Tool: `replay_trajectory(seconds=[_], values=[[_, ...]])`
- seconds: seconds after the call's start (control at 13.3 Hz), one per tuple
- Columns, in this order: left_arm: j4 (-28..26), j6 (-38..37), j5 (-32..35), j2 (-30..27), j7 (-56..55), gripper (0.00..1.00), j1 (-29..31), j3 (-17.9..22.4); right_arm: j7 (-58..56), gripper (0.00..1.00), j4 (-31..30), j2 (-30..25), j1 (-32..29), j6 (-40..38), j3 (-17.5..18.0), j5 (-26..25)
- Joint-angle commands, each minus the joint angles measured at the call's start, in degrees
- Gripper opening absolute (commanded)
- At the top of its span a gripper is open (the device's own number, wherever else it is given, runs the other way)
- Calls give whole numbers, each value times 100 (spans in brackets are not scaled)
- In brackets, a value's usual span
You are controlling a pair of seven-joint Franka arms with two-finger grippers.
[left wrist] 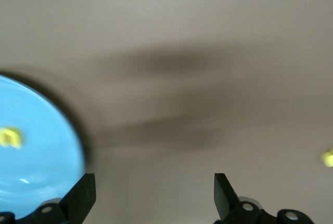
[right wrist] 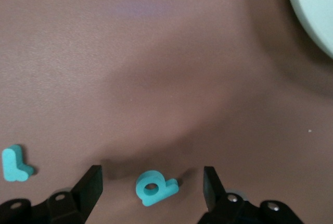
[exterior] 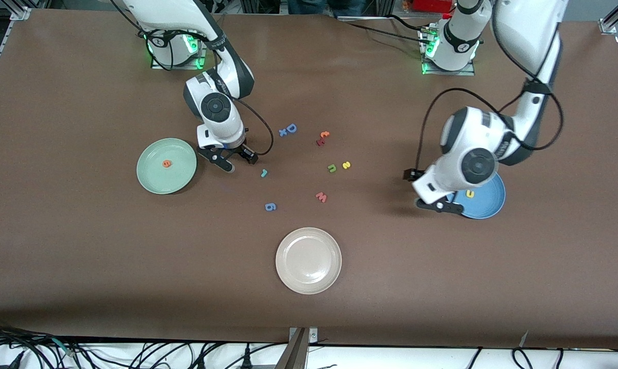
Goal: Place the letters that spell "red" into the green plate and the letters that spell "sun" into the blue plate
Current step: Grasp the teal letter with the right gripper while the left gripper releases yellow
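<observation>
The right gripper (exterior: 236, 160) was low over the table (exterior: 83, 256), just beside the green plate (exterior: 155, 182). Its jaws stood apart around the teal "d" (right wrist: 155, 188), which lay on the table between them, and neither finger was seen touching it. The teal "r" (exterior: 263, 173) lay on the table near it, a little nearer to the front camera. The orange "e" (exterior: 167, 164) sat in the green plate.

The left gripper (exterior: 439, 205) was over the table right at the edge of the blue plate (exterior: 488, 205). Its jaws were wide apart and held nothing. The yellow "u" (exterior: 470, 193) lay in the blue plate.

The green "n" (exterior: 332, 167) and the yellow "s" (exterior: 346, 165) lay side by side on the table between the two plates. The beige-white plate (exterior: 309, 260) was nearest to the front camera.
</observation>
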Motion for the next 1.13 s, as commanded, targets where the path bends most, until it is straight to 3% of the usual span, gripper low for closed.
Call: replay_trajectory(seconds=[0.0, 0.15, 0.38, 0.53, 0.68, 0.83, 0.98, 1.06], values=[[-53, -34, -171, -99, -1205, 100, -371, -201, 279, 73, -156, 57, 26, 341, 86, 61], [-9, 150, -102, -82, -1779, 100, -661, -403, 384, 73, -165, 75, 26, 377, 95, 69], [-9, 423, 668, -64, -1056, 100, -706, -719, 516, 70, -226, 49, 26, 351, 236, 69], [-18, 651, 1041, -29, -142, 100, -715, -852, 516, 58, -253, 49, 26, 359, 236, 69], [-62, 1037, 1129, 76, 868, 100, -812, -852, 508, 38, -262, 40, 26, 351, 236, 69], [-123, 1484, 1138, 234, 1652, 99, -873, -852, 455, 29, -262, 22, 17, 333, 227, 69], [-342, 2072, 1138, 357, 2120, 100, -926, -861, 420, 13, -262, -4, 17, 324, 218, 61], [-578, 2502, 1138, 401, 2208, 99, -935, -852, 411, 12, -244, -39, 17, 281, 218, 61]])
